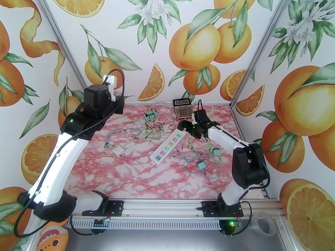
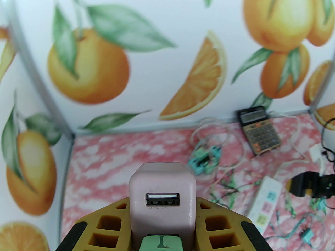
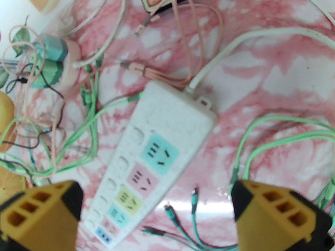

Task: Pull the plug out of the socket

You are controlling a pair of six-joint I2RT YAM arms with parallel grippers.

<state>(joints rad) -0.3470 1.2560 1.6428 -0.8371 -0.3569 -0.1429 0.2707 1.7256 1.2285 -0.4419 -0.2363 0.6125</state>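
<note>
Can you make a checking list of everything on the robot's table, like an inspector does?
Surface: pink marble table, crowded in the middle.
Job's things: pink plug is off the socket and up in the air; white power strip lies flat, and the sockets that show are empty.
Clutter: calculator at the back; white charger; teal chargers.
Grippers: left gripper shut on the pink plug; right gripper open over the strip.
Cables: green cables tangled on both sides of the strip; pink cable; white cord from the strip.
Surroundings: orange-print walls; tape roll by the rail.
</note>
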